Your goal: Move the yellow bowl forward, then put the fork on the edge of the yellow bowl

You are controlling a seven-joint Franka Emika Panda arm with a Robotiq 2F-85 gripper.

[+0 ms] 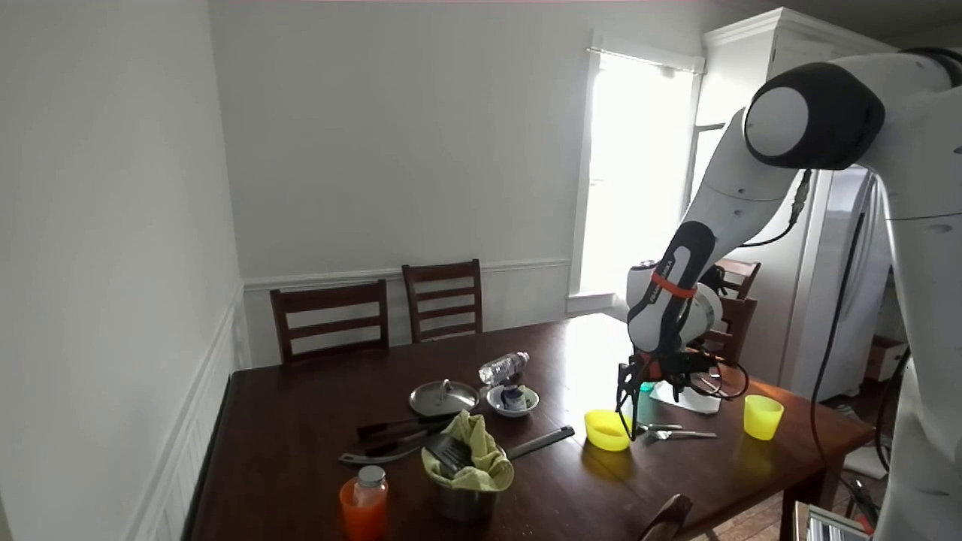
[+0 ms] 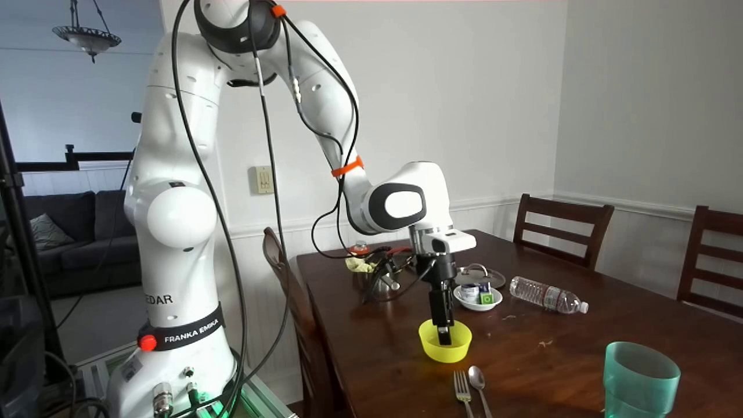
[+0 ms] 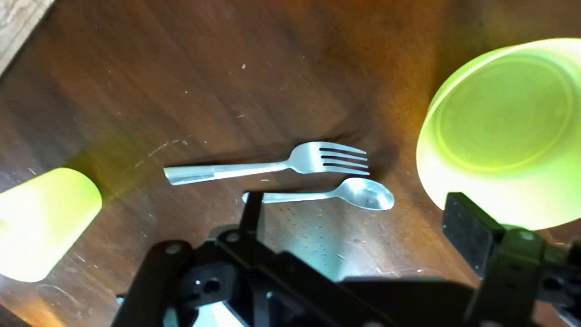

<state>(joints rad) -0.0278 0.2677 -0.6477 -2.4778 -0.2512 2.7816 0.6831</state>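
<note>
The small yellow bowl (image 3: 504,113) shows in all views, upright on the dark table (image 3: 181,91). My gripper (image 3: 358,222) is open with nothing held between its fingers. One finger (image 2: 444,334) overlaps the near part of the bowl in an exterior view, and the right finger (image 3: 472,234) covers a bit of its rim in the wrist view. Whether they touch, I cannot tell. The silver fork (image 3: 313,159) lies flat left of the bowl in the wrist view, tines toward it. It is also visible in both exterior views as the fork (image 1: 688,434) and the fork (image 2: 461,386).
A spoon (image 3: 365,193) lies beside the fork. A taller yellow cup (image 1: 763,418) stands near the table end. Elsewhere are a green cup (image 2: 638,377), a white bowl (image 1: 492,398), a bottle (image 2: 540,291), a pan lid (image 1: 432,400), a pot (image 1: 467,502) and an orange cup (image 1: 361,518).
</note>
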